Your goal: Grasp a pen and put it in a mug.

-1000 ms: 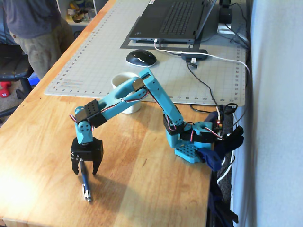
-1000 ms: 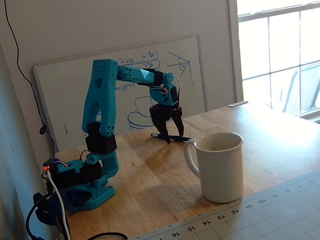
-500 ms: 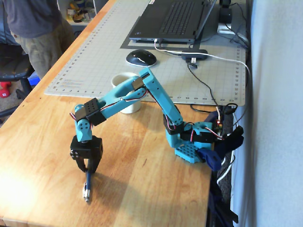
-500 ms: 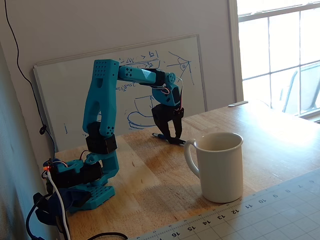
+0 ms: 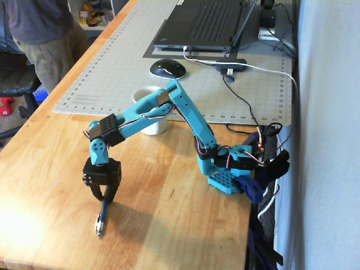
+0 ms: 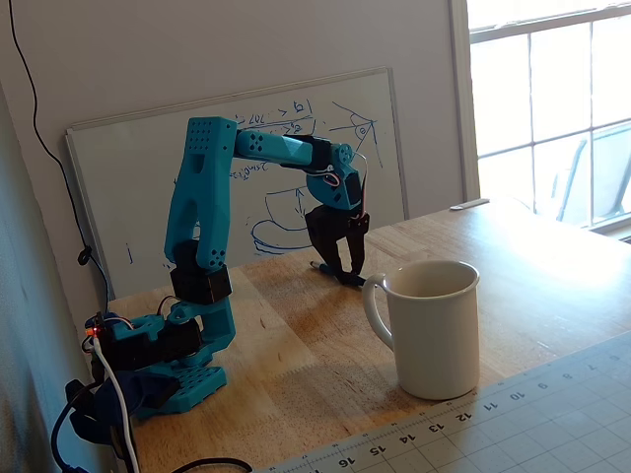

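In a fixed view, the end effector point(image 5: 105, 194) was clamped on the pen point(image 5: 101, 216), its tip hanging just above the tabletop point(image 5: 169, 225). Carrying and dropping it into the mug point(image 5: 151, 109), farther right, remained.

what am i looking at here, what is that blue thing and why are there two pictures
The blue thing is a small robot arm bolted to a wooden table. Two still cameras show one moment: one looks down from in front, the other sits low behind the arm's base. The arm's black two-finger hand is closed on a dark pen, lifting one end while its silvery tip hangs near the wood. A cream mug stands nearby, where the pen should go. A laptop and mouse sit on a gridded mat.
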### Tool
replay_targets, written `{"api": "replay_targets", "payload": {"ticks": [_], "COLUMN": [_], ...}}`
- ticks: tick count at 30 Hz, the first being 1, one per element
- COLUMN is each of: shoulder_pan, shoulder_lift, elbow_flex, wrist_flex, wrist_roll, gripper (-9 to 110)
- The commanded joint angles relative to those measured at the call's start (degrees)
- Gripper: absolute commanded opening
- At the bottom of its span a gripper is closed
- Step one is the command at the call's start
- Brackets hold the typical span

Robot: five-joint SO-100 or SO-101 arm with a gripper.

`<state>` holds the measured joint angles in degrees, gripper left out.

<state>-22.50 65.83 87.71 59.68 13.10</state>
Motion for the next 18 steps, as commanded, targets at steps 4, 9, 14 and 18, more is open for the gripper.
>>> {"api": "replay_targets", "payload": {"ticks": [4, 9, 14, 18], "shoulder_pan": [1.0, 2.9, 4.6, 6.2], "shoulder_lift": [1.7, 6.3, 13.4, 20.8], "elbow_flex": [-3.4, -2.9, 0.9, 8.2], "wrist_flex": [0.2, -0.6, -0.6, -0.7], "wrist_roll": [0.4, -0.4, 0.3, 0.4], "gripper": [6, 7, 7, 7]}}
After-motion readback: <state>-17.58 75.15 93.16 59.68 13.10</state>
